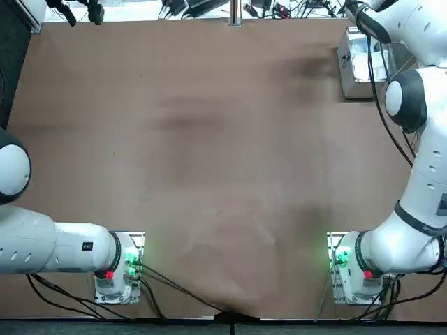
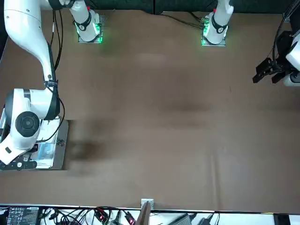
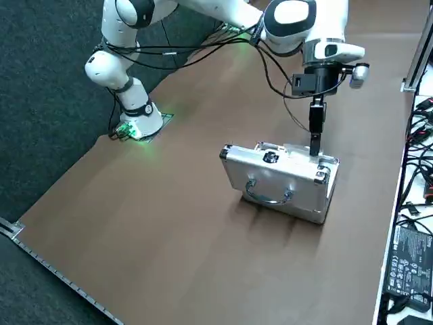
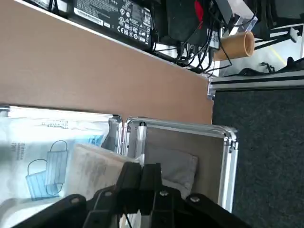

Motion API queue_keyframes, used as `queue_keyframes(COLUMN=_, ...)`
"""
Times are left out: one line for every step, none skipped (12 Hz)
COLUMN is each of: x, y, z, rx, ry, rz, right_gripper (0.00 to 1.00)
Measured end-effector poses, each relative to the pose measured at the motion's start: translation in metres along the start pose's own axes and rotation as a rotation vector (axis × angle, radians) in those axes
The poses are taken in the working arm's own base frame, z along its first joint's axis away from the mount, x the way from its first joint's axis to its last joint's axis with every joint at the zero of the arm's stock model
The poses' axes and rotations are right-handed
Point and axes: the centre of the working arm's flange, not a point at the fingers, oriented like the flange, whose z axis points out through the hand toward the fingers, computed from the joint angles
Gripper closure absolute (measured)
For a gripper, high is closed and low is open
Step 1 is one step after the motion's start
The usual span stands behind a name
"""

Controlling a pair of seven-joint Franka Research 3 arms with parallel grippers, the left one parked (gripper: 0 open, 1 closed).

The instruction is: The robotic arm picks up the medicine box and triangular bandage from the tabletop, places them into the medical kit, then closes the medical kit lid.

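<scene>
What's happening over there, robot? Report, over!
Right gripper at medical kit. Kit open; mask packet, grey pouch inside. No obstruction seen. Over.

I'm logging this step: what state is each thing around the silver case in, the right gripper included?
Silver aluminium case: open.
Right gripper: at the case's opening.
Clear packet with blue masks: inside.
Soft grey fabric pouch: inside, flat.

The kit's ribbed metal case (image 3: 274, 177) shines; the tabletop (image 3: 196, 203) looks smooth brown.

One case (image 3: 277, 177) (two latches (image 3: 271, 157)).
</scene>
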Motion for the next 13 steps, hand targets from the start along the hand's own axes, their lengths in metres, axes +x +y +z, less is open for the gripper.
queue_keyframes(x=0.0, y=-0.001, z=0.004, rx=0.0, ry=-0.004, rz=-0.001, right_gripper=0.99)
queue_keyframes(x=-0.001, y=-0.001, z=0.008, rx=0.0, ry=-0.009, rz=-0.001, right_gripper=0.99)
queue_keyframes(x=-0.001, y=0.0, z=0.012, rx=0.001, ry=-0.012, rz=0.0, right_gripper=0.99)
queue_keyframes(x=-0.002, y=0.001, z=0.014, rx=0.001, ry=-0.013, rz=0.001, right_gripper=0.99)
queue_keyframes(x=-0.002, y=0.001, z=0.015, rx=0.001, ry=-0.014, rz=0.002, right_gripper=0.99)
queue_keyframes(x=-0.002, y=0.001, z=0.016, rx=0.001, ry=-0.014, rz=0.002, right_gripper=0.99)
queue_keyframes(x=-0.002, y=0.001, z=0.016, rx=0.001, ry=-0.012, rz=0.002, right_gripper=0.99)
queue_keyframes(x=-0.001, y=0.0, z=0.017, rx=0.001, ry=-0.007, rz=0.0, right_gripper=0.99)
queue_keyframes(x=0.0, y=0.0, z=0.018, rx=0.002, ry=-0.002, rz=-0.001, right_gripper=0.99)
queue_keyframes(x=0.0, y=-0.002, z=0.02, rx=0.003, ry=0.004, rz=-0.005, right_gripper=0.99)
queue_keyframes(x=0.001, y=-0.004, z=0.023, rx=0.003, ry=0.009, rz=-0.008, right_gripper=0.99)
queue_keyframes(x=0.001, y=-0.005, z=0.025, rx=0.0, ry=0.013, rz=-0.014, right_gripper=0.99)
queue_keyframes(x=0.002, y=-0.007, z=0.027, rx=-0.009, ry=0.015, rz=-0.021, right_gripper=0.99)
